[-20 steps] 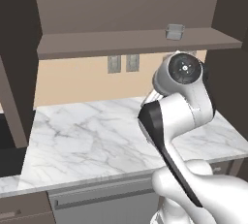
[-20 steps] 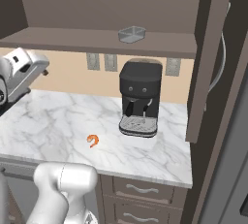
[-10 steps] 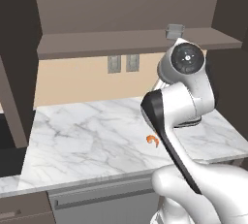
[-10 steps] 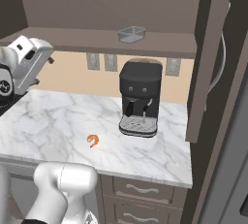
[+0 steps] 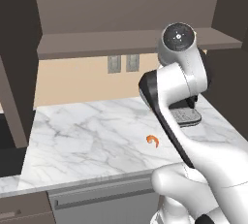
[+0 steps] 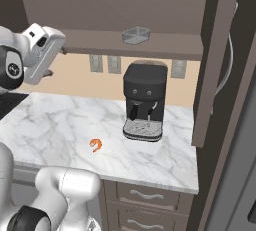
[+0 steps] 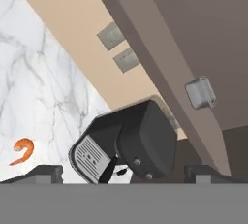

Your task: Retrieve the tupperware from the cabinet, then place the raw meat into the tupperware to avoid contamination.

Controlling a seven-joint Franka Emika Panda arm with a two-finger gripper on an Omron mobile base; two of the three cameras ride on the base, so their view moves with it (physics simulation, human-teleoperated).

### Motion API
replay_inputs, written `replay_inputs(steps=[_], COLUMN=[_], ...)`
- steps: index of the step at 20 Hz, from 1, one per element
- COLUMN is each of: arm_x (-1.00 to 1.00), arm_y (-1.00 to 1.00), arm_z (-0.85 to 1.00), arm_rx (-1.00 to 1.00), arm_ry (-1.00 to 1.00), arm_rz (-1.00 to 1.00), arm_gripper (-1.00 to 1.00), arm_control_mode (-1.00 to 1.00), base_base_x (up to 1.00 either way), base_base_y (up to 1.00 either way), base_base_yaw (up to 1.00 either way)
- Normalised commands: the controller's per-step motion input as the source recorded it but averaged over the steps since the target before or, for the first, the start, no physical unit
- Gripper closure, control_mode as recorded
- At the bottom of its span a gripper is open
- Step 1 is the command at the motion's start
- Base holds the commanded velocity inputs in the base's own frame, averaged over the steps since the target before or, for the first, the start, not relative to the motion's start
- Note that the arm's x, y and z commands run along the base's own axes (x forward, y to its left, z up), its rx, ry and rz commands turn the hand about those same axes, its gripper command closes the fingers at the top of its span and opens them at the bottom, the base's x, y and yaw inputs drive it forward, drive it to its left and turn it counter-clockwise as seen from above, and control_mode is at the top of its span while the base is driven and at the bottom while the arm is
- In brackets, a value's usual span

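The arm (image 5: 174, 102) hides most of the coffee machine (image 5: 186, 114) in the left base view; the cabinet (image 6: 220, 60) doors run off the top edge.

Marble counter (image 6: 60, 125): raw meat (image 6: 95, 145), coffee machine (image 6: 145, 100). Cabinet shelf (image 6: 165, 47): tupperware (image 6: 135, 35).

Even, soft rendered light without glare, faint shadows under the cabinet shelf (image 6: 150, 45), everything sharp.
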Motion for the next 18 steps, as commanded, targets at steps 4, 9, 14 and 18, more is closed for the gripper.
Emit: replay_inputs(steps=[4,9,14,18], arm_x=[0.34,0.31,0.27,0.33], arm_y=[-0.25,-0.25,-0.31,-0.33], arm_z=[0.11,0.15,0.23,0.12], arm_rx=[-0.02,-0.01,0.0,0.0], arm_ry=[0.0,0.0,0.0,0.01], arm_rz=[-0.1,-0.1,-0.07,-0.09], arm_gripper=[-1.0,-1.0,-1.0,-1.0], arm_control_mode=[-1.0,-1.0,-1.0,-1.0], base_base_x=[0.0,0.0,0.0,0.0], base_base_y=[0.0,0.0,0.0,0.0], base_base_yaw=[0.0,0.0,0.0,0.0])
